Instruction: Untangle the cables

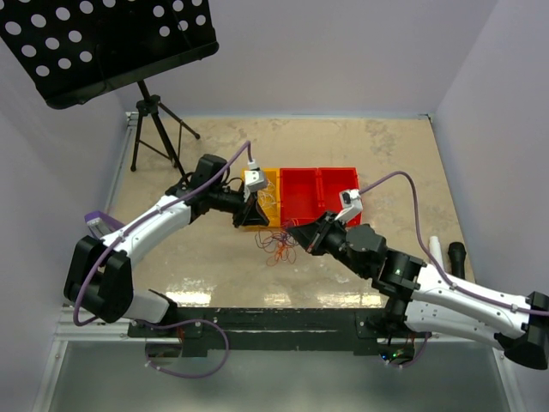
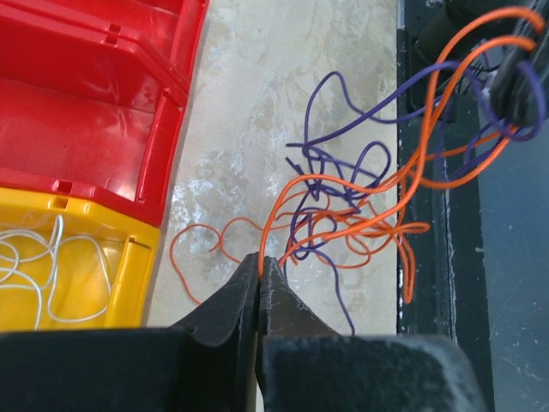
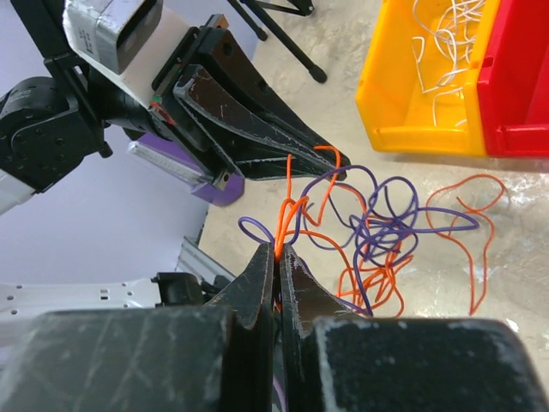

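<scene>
A tangle of orange and purple cables (image 1: 276,244) lies on the table just in front of the yellow bin (image 1: 273,182). My left gripper (image 1: 255,215) is shut on one orange cable (image 2: 273,225) at its tips (image 2: 259,262); the strand runs up into the tangle (image 2: 352,215). My right gripper (image 1: 298,233) is shut on a bunch of orange loops (image 3: 287,215) with a purple loop (image 3: 255,228) beside them, lifted off the tangle (image 3: 386,236). The two grippers are close together over the tangle. White cables (image 2: 51,262) lie in the yellow bin (image 3: 390,103).
Two red bins (image 1: 317,193) stand right of the yellow one and show in the left wrist view (image 2: 86,112). A music stand tripod (image 1: 159,129) stands at the back left. A purple object (image 1: 101,221) lies at the left edge. White and black cylinders (image 1: 446,253) lie at the right.
</scene>
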